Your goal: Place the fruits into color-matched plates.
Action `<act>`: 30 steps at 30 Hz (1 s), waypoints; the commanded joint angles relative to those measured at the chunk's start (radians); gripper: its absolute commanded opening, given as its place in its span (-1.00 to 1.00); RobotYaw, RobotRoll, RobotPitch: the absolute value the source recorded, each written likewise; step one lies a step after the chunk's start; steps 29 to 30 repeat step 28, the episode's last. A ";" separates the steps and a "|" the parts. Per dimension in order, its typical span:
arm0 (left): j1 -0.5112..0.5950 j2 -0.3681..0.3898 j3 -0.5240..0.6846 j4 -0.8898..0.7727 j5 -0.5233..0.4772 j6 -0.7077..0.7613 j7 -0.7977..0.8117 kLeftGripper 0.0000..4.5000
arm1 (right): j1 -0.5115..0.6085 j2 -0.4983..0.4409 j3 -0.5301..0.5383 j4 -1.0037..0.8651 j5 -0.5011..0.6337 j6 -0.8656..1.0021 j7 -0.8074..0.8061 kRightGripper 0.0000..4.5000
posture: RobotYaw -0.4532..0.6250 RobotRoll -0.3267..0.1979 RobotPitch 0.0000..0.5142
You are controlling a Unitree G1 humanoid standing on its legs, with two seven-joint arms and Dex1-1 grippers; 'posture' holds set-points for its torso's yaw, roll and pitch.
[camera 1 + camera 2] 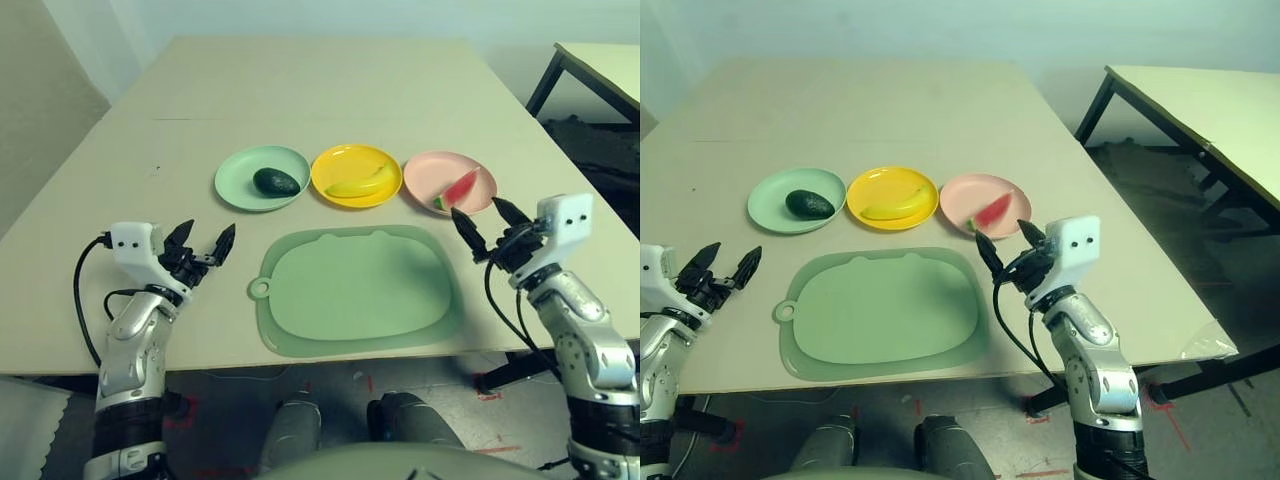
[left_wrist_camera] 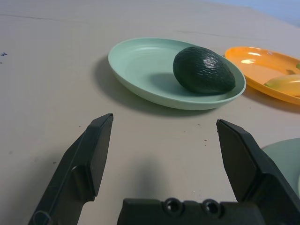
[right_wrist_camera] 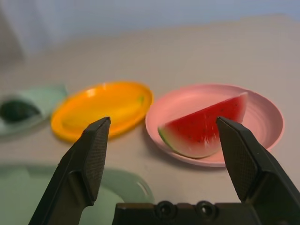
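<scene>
Avocado [image 1: 276, 182], banana [image 1: 361, 184], watermelon [image 1: 457, 190] on matching plates [image 1: 240, 196]

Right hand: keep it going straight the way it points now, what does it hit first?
Ahead of it comes the near rim of the pink plate, then the watermelon wedge; height above the table is unclear, so whether it hits them or passes over can't be told.

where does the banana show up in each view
Left eye view: on the yellow plate, the banana lies right of centre, upper half.
Right eye view: upper half, left of centre.
Left wrist view: at the right edge, partly cut off.
Right wrist view: left of centre, blurred, on its plate.
Shared landmark: the mint green plate beside the yellow one.
</scene>
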 commanded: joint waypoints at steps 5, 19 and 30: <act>0.017 0.015 0.001 -0.054 -0.021 0.027 0.009 0.99 | 0.104 0.054 -0.035 -0.032 0.038 -0.129 0.013 1.00 | -0.01 0.25 -0.66; 0.033 0.057 0.013 -0.099 -0.048 0.068 0.003 0.99 | 0.176 -0.047 0.063 0.016 -0.197 -0.201 -0.014 1.00 | 0.01 0.25 -0.62; 0.066 0.045 0.010 -0.138 -0.050 0.075 0.011 0.99 | 0.225 -0.037 0.089 0.007 -0.290 -0.239 -0.062 1.00 | 0.01 0.25 -0.55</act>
